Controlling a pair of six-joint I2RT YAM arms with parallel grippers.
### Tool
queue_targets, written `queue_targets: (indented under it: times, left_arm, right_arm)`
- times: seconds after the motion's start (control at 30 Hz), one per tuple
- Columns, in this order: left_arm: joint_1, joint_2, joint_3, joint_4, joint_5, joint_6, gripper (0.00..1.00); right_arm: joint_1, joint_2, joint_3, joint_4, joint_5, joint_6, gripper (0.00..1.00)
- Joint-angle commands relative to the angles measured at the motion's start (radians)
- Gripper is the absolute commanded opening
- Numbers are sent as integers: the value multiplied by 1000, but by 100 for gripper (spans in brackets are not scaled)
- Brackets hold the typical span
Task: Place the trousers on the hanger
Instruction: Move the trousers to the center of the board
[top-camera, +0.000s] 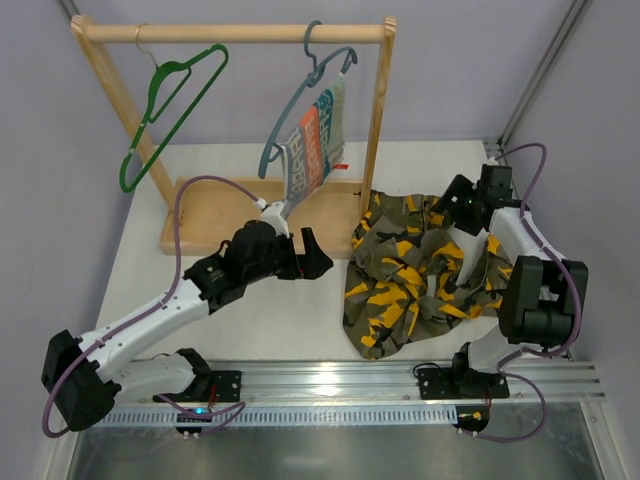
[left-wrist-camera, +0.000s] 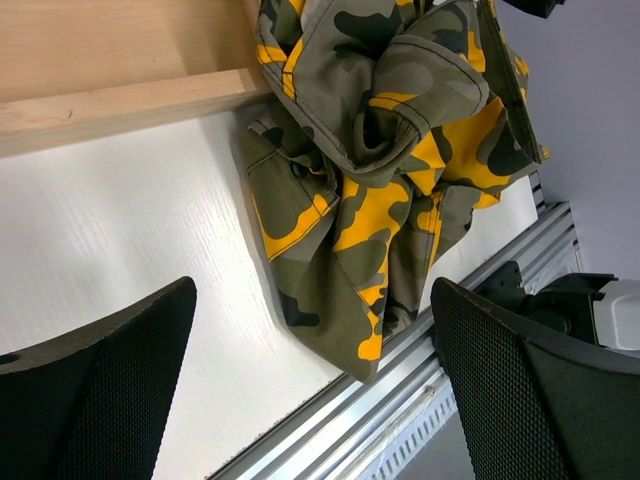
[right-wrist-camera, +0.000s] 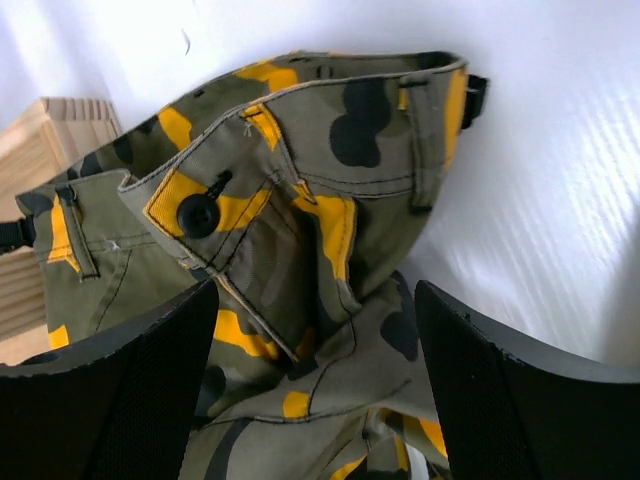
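Observation:
The camouflage trousers lie crumpled on the white table at the right, against the wooden rack's base. The thin green hanger hangs tilted from the rack's rod at the left, with nothing on it. My left gripper is open, just left of the trousers and pointing at them; in the left wrist view the trousers lie ahead of the left gripper. My right gripper hovers over the heap's far right part. In the right wrist view the buttoned waistband of the trousers fills the space between the wide-apart fingers of the right gripper, which is open.
A grey-blue hanger carrying a small striped cloth hangs at the right of the rod. The rack's wooden base and right post stand just left of the trousers' back part. An aluminium rail runs along the near edge.

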Motion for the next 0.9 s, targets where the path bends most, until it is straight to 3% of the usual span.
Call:
queue_targets:
  times: [0.0, 0.1, 0.17, 0.23, 0.4, 0.57, 0.7, 0.87]
  left_arm:
    - [0, -32, -8, -8, -17, 27, 100]
    - [2, -21, -2, -5, -17, 38, 100]
    - [0, 5, 7, 6, -17, 38, 100]
    - [2, 40, 31, 18, -5, 40, 100]
    - [2, 106, 56, 59, 14, 43, 100]
    - [3, 162, 104, 58, 35, 44, 100]
    - [3, 153, 107, 59, 23, 33, 100]
    - [2, 126, 99, 30, 8, 35, 100]
  right_arm:
    - [-6, 8, 43, 56, -170, -77, 82]
    - [-6, 21, 28, 79, -218, -118, 82]
    - [-2, 43, 46, -2, -222, -138, 80]
    - [10, -18, -27, -3, -254, -144, 78]
    - [45, -178, -190, -15, -135, -92, 77]
    - [45, -252, -167, -1, -3, -109, 76]
    - [48, -177, -121, 138, -93, -100, 75]
    - [100, 3, 64, 106, -34, -155, 76]
